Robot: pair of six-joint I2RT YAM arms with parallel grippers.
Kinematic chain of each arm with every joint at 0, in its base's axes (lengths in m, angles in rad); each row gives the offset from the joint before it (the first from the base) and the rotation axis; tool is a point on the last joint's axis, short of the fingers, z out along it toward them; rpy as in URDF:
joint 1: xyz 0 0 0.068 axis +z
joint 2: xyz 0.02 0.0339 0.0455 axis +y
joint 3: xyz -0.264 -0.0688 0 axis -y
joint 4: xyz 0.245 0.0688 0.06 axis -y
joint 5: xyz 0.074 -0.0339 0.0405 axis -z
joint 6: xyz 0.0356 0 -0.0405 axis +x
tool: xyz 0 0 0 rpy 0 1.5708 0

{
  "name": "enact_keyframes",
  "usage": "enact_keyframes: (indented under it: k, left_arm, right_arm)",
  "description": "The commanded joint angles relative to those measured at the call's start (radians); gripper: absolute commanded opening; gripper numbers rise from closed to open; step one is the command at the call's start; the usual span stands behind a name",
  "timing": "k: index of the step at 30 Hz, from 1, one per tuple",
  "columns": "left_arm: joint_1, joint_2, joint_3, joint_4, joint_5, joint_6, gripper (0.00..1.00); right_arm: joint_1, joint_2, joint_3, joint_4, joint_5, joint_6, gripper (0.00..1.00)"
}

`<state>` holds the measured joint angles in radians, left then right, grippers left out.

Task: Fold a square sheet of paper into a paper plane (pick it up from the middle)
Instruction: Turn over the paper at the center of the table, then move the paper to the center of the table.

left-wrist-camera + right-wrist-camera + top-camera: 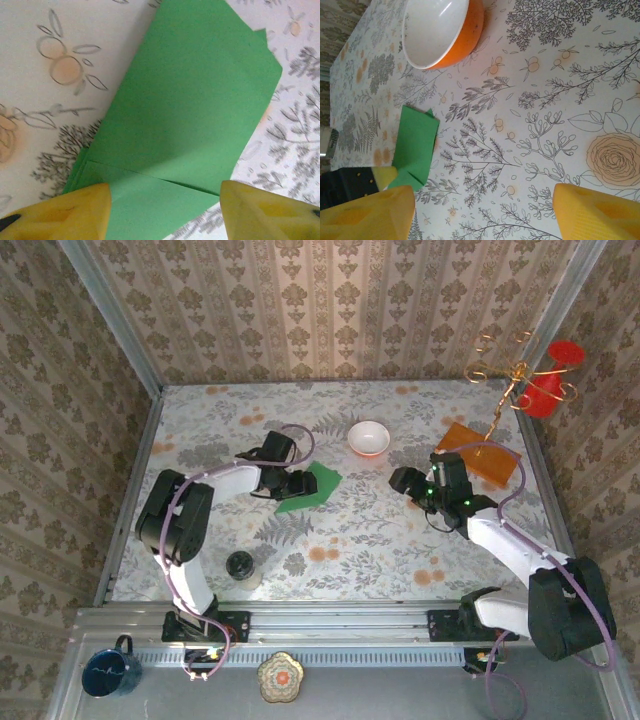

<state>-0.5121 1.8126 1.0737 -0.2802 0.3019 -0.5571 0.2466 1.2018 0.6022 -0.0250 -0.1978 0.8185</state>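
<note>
The green sheet of paper [312, 487] lies flat on the flowered table, folded into a long layered shape with a slanted flap across its near end [190, 110]. My left gripper [296, 483] is low over that near end, open. Its yellow fingers [75, 210] stand wide apart on either side of the flap, and the left one overlaps the paper's edge. My left gripper [165, 202] pinches nothing. My right gripper [402, 480] hovers open over bare tablecloth to the right of the paper, nothing between its fingers [600, 210]. From there the paper [415, 142] shows at the left.
A white bowl with an orange outside [368, 437] [440, 30] stands just beyond the paper. An orange-brown board [475, 453] lies at the right, under a gold wire stand [505, 380] with a red cup [550, 380]. A black jar [240, 565] sits near the front left.
</note>
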Motion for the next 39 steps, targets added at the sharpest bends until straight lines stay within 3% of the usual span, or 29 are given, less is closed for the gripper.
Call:
enact_keyframes:
  k: [1, 9, 17, 22, 28, 39]
  left_arm:
    - [0.008, 0.018, 0.021, 0.015, -0.006, 0.008, 0.59]
    - [-0.068, 0.037, -0.006, 0.002, 0.037, -0.085, 0.55]
    - [-0.187, 0.011, -0.035, 0.047, 0.052, -0.221, 0.47]
    - [-0.192, -0.042, -0.021, 0.039, 0.055, -0.225, 0.39]
    - [-0.185, -0.108, -0.035, 0.017, 0.006, -0.235, 0.37]
    - [-0.165, -0.052, -0.095, 0.092, 0.071, -0.291, 0.34]
  right_arm:
    - [0.002, 0.011, -0.02, 0.028, -0.026, 0.029, 0.74]
    - [0.064, 0.07, -0.011, 0.004, -0.025, 0.095, 0.72]
    - [0.249, 0.131, -0.01, 0.01, 0.05, 0.257, 0.66]
    - [0.301, 0.183, -0.019, 0.074, 0.022, 0.331, 0.6]
    - [0.33, 0.258, -0.009, 0.123, 0.005, 0.365, 0.57]
    - [0.342, 0.33, 0.004, 0.191, -0.028, 0.396, 0.52]
